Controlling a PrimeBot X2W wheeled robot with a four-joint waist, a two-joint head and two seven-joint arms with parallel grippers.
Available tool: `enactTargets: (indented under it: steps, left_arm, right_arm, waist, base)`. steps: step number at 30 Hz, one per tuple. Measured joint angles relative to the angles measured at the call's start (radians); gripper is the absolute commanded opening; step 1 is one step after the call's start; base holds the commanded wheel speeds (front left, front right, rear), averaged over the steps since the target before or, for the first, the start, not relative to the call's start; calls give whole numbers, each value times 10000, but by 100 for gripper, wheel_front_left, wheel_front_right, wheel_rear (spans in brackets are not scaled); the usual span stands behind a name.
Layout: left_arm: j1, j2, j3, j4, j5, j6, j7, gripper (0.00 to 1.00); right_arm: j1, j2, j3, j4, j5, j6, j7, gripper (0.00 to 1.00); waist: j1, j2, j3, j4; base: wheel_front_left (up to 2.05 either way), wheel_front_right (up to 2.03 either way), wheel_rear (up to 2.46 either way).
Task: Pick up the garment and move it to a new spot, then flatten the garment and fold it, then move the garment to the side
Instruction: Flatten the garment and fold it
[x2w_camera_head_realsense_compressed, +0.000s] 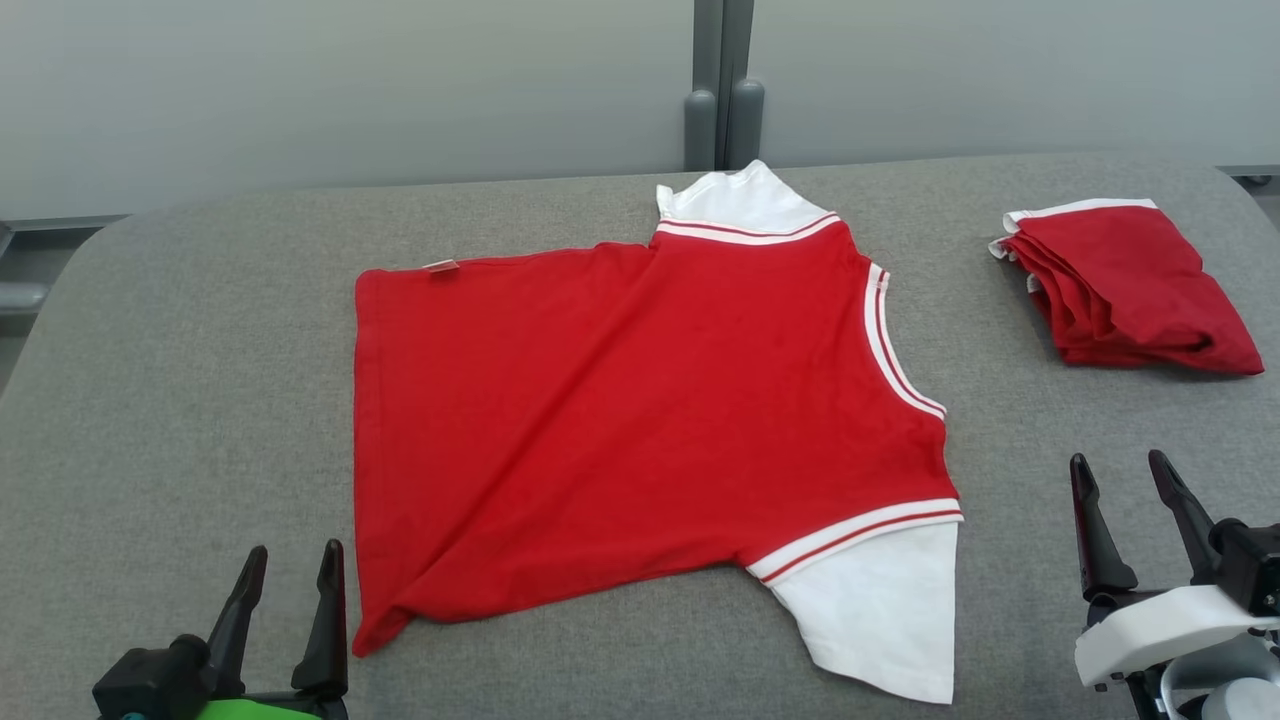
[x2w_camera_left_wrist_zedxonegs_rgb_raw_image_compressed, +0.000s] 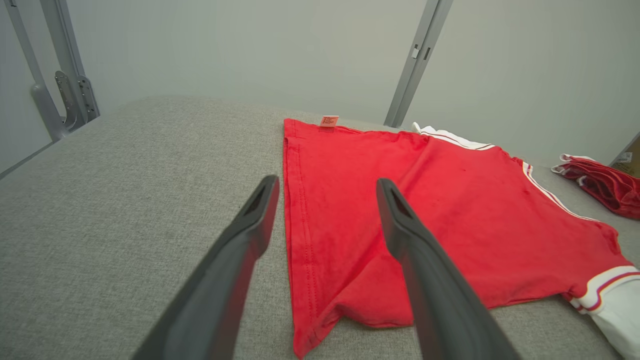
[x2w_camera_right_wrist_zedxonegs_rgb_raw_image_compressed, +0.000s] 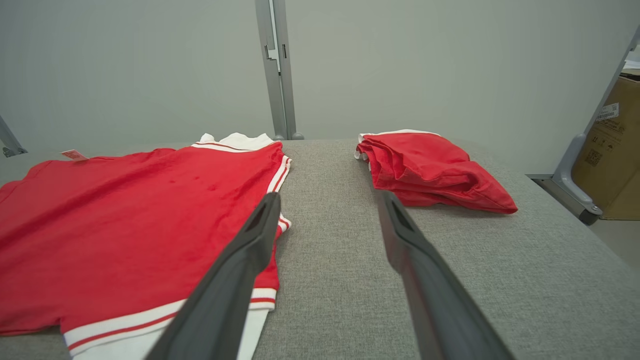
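Bottom left, the left gripper (x2w_camera_head_realsense_compressed: 296, 548), fingers apart and empty. Bottom right, the right gripper (x2w_camera_head_realsense_compressed: 1118, 458), spread wide too, holding nothing. Centre frame, the red garment (x2w_camera_head_realsense_compressed: 640, 400) lies spread on the grey table (x2w_camera_head_realsense_compressed: 200, 350). Upper right sits a folded red pile (x2w_camera_head_realsense_compressed: 1130, 290).

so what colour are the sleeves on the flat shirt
White sleeves, with red-and-white striped trim at the seam; best in the head view.

Grey fabric table (x2w_camera_head_realsense_compressed: 200, 400): red-white shirt (x2w_camera_head_realsense_compressed: 620, 420) spread flat mid; folded red garment (x2w_camera_head_realsense_compressed: 1130, 290) far right.
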Motion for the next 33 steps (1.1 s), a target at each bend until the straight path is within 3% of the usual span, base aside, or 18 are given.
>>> enactTargets:
  steps: [11, 24, 30, 33]
  left_arm:
    - [13, 130, -360, 165, -2, 0, 0, 100]
    - [235, 232, -945, 1068, -184, -2, 0, 100]
    - [180, 265, -1016, 1335, -219, -2, 0, 100]
    - [93, 270, -1030, 1448, -219, -29, 0, 100]
  right_arm:
    - [3, 213, 132, 313, -82, -19, -17, 100]
    - [1062, 754, 1776, 1741, -82, 865, 23, 100]
    - [1041, 909, 2029, 2314, -79, 1126, 140, 100]
    - [1003, 1053, 2025, 2502, -21, 1162, 211, 77]
  waist:
    - [0, 0, -104, -208]
    - [0, 0, 108, -258]
    - [0, 0, 323, -350]
    - [0, 0, 426, -331]
  base:
    - [0, 0, 0]
    - [0, 0, 0]
    - [0, 0, 0]
    - [0, 0, 0]
